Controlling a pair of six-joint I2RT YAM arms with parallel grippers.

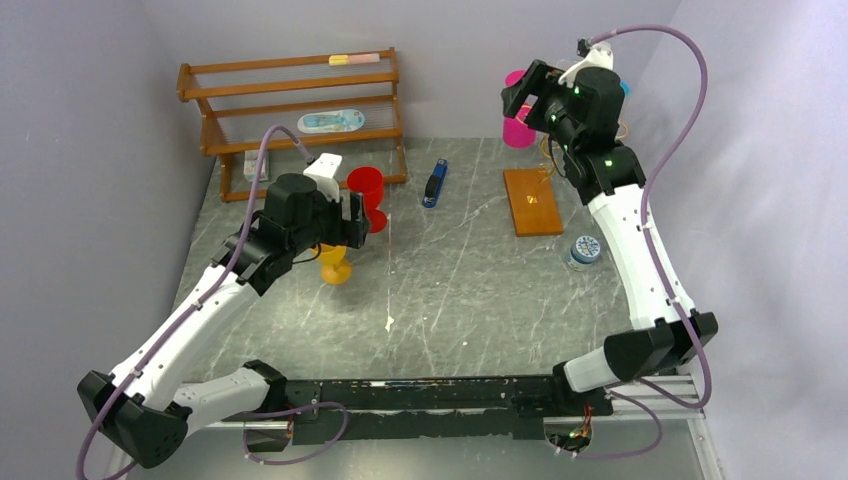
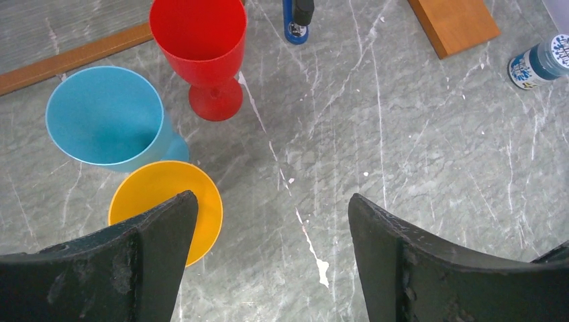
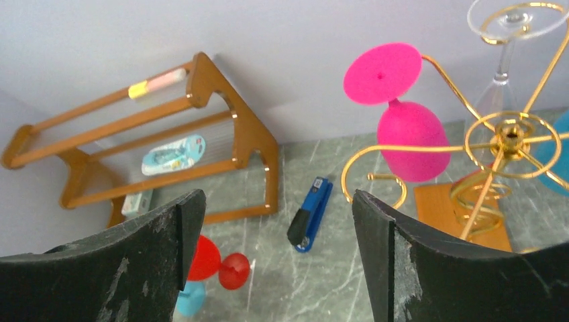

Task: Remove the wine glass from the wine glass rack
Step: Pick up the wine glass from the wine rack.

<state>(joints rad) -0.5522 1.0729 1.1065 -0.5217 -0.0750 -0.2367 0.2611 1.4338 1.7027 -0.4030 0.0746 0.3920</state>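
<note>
While my right gripper (image 3: pixel 278 201) approaches, released and empty, the wine glass rack (image 3: pixel 508 136) at the far right corner of the table (image 1: pixel 480 290), a pink wine glass (image 3: pixel 410 141) hangs inverted on it; next, I judge, grasp its bowl; left gripper (image 2: pixel 272 201) released too.

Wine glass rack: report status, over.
Left gripper open, empty, over table. Right gripper open, near rack. Pink wine glass hangs inverted on it, untouched. Clear glass hangs alongside.
</note>
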